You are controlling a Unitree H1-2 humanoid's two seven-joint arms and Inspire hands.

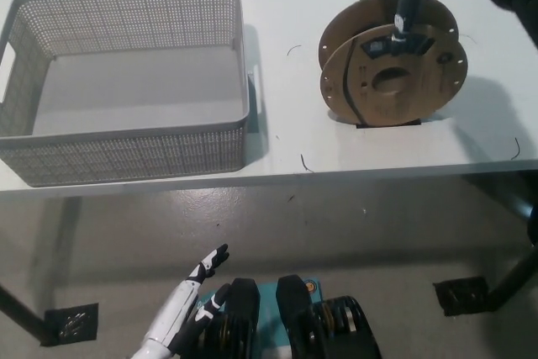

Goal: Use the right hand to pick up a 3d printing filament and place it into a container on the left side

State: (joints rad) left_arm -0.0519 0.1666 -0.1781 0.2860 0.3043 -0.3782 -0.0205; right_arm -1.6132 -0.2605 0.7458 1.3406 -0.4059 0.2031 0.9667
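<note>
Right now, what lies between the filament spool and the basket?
Head view: only bare white table separates the spool from the grey basket; a few thin dark strands lie there.

No text, brand, number or sign can be read anywhere. The brown cardboard filament spool (pixel 392 69) wound with black filament carries a small dark label with a white patch (pixel 380 46) on its facing flange, near the hub, but whatever is printed there is too small and blurred to make out. The rest of that flange shows only punched holes and slots, no lettering. The grey perforated plastic basket (pixel 126 153) bears no visible marking on its walls or rim, and the white surface (pixel 286 6) carries no writing.
</note>
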